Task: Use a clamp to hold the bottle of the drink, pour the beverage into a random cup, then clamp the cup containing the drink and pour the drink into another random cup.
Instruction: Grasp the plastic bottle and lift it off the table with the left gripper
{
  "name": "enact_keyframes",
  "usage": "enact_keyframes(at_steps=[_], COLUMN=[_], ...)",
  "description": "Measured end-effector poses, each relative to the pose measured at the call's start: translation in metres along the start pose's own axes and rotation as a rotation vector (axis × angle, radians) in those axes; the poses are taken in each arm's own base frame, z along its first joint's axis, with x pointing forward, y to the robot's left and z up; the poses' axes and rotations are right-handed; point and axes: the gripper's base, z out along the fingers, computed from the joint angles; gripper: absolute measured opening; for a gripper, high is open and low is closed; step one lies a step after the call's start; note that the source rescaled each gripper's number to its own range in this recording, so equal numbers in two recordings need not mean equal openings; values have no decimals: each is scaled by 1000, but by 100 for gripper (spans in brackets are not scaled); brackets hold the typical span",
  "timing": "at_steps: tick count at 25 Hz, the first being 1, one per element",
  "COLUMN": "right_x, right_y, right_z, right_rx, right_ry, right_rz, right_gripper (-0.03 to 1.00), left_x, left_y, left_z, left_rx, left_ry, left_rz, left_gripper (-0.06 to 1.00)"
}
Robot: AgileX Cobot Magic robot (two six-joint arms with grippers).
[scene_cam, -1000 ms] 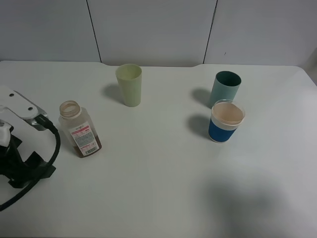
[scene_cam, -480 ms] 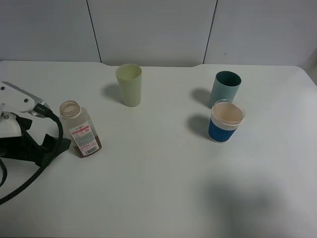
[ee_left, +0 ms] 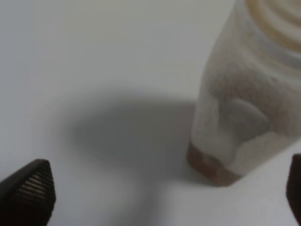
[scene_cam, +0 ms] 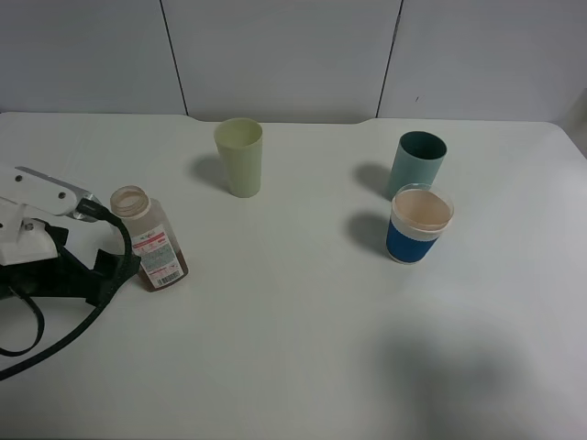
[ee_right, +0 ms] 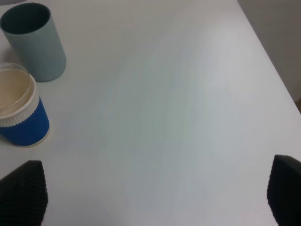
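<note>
White tabletop (scene_cam: 303, 348) holds the bottle (scene_cam: 147, 240) just beside the left gripper (ee_left: 162, 193), released wide; right gripper (ee_right: 153, 190) also released.

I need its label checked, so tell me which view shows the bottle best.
Exterior high: the whole bottle shows, open mouth and white-and-red label included. The left wrist view gives a blurred close-up of its side and the brown liquid at its base. The right wrist view misses it.

The bottle (ee_left: 244, 94) is blurred and cut off at the mouth in the left wrist view. Print on its label (scene_cam: 156, 256) is too small to be read.
</note>
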Motion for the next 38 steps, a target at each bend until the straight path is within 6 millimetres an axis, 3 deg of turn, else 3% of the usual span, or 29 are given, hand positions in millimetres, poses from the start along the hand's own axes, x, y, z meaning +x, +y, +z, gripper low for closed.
enact_keyframes(at_steps=[16,26,28,33,34,38], right_x=[0,0,0,0,0,0], right_y=[0,0,0,0,0,0], right_z=[0,0,0,0,0,0], right_rx=[0,0,0,0,0,0], right_ry=[0,0,0,0,0,0], right_rz=[0,0,0,0,0,0], right_gripper=[80,80,80,80,80,80], left_x=[13,20,20,20,20,20], left_y=[-17,-21,-21,-21,-21,-21], left_z=[49,59,59,59,59,59], left_rx=[153,187,188,189,189,189], left_ry=[-106,-132,-133,-134,-134,-134], left_rz=[64,80,81,82,82,82], left_gripper=[100,98,86,6,0,2])
